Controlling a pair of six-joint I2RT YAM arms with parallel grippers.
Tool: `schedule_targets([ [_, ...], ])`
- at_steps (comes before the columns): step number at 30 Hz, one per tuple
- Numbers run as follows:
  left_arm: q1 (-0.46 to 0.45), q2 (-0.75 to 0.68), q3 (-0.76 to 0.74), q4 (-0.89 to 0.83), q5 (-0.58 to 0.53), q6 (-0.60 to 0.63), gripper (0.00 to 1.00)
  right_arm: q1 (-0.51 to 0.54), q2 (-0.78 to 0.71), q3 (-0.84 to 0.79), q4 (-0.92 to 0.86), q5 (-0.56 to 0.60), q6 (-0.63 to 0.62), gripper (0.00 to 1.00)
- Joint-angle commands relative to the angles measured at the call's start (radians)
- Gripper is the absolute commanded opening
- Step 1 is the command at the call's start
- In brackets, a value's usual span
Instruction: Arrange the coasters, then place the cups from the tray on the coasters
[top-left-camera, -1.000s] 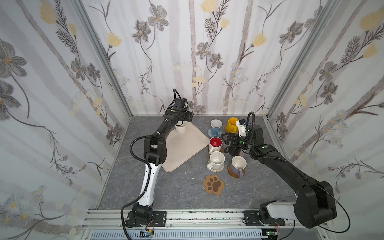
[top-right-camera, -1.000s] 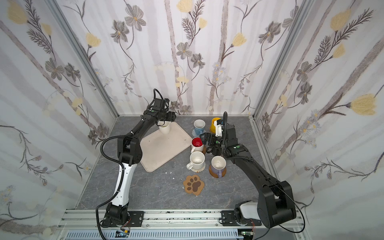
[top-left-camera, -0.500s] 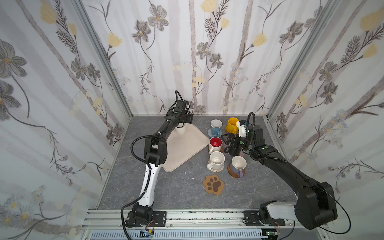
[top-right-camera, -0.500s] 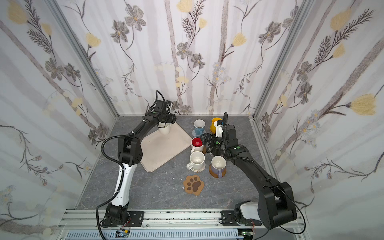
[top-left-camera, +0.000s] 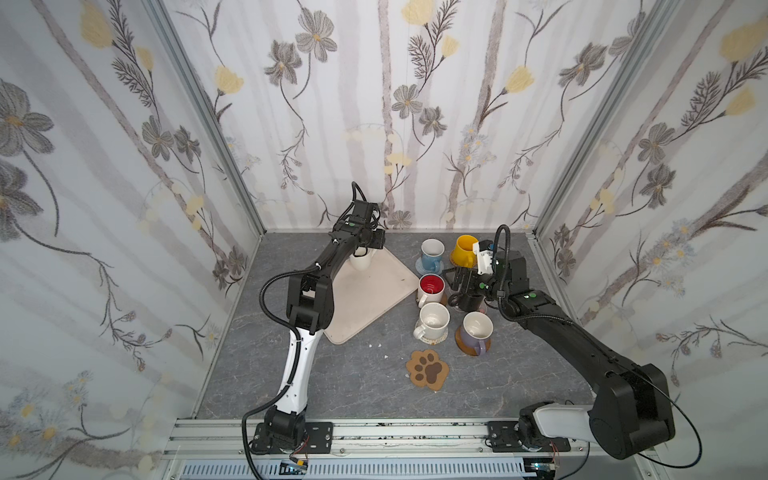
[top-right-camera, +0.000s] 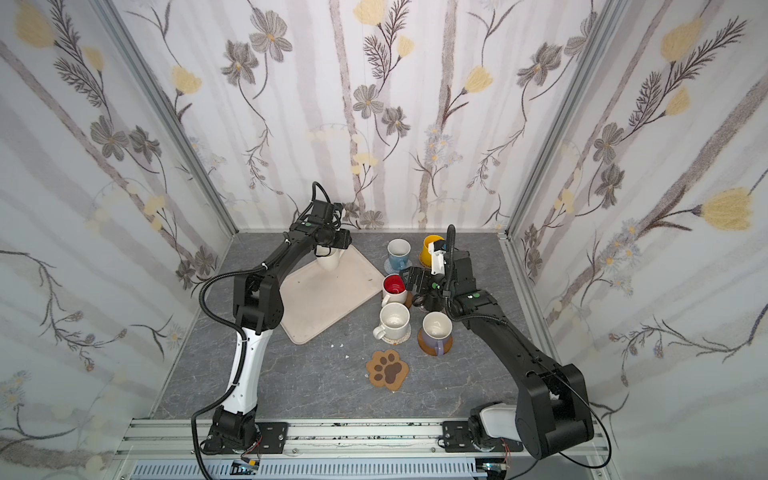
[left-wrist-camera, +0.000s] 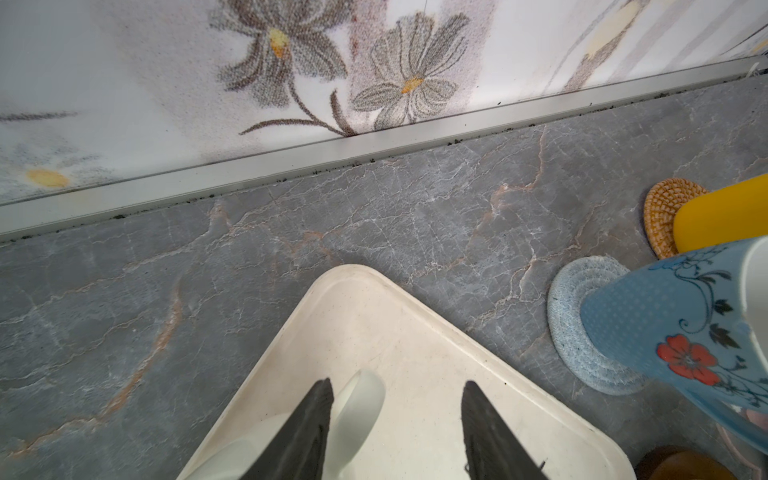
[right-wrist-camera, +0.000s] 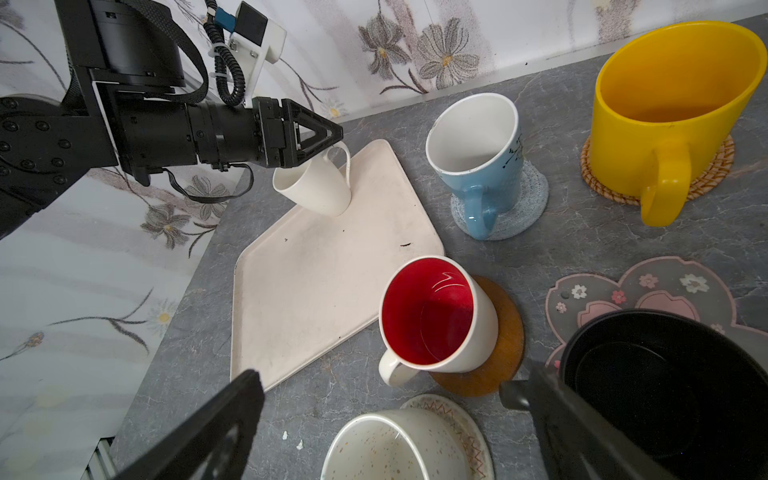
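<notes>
Half-spread left claw (left-wrist-camera: 397, 384) straddles mug handle (left-wrist-camera: 360, 400).

No lettering, brand name or number can be read anywhere; the only marks are pictures, a dark brown paw print on the tan paw-shaped coaster (top-left-camera: 427, 369) and a red flower on the light blue ceramic mug (left-wrist-camera: 665, 316).

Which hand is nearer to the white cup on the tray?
Left. The left hand is at the white cup on the tray, fingers either side of its handle. The right hand is away, beside the black cup.
</notes>
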Motion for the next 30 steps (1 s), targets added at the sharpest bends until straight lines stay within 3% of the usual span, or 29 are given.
schedule_targets([
  [1,-0.003,-0.02,-0.007,-0.011,-0.004,0.011,0.52,0.002,-0.005,-0.004,0.026,-0.004,-0.007,1.0],
  [15,-0.017,-0.055,-0.035,-0.013,-0.02,0.02,0.47,0.001,-0.007,-0.004,0.029,-0.006,-0.008,1.0],
  [20,-0.02,-0.034,0.02,-0.014,-0.041,0.022,0.54,0.002,-0.007,-0.008,0.03,-0.007,-0.008,1.0],
  [30,-0.038,0.036,0.057,-0.022,-0.1,0.034,0.54,0.002,-0.009,-0.012,0.031,-0.003,-0.008,1.0],
])
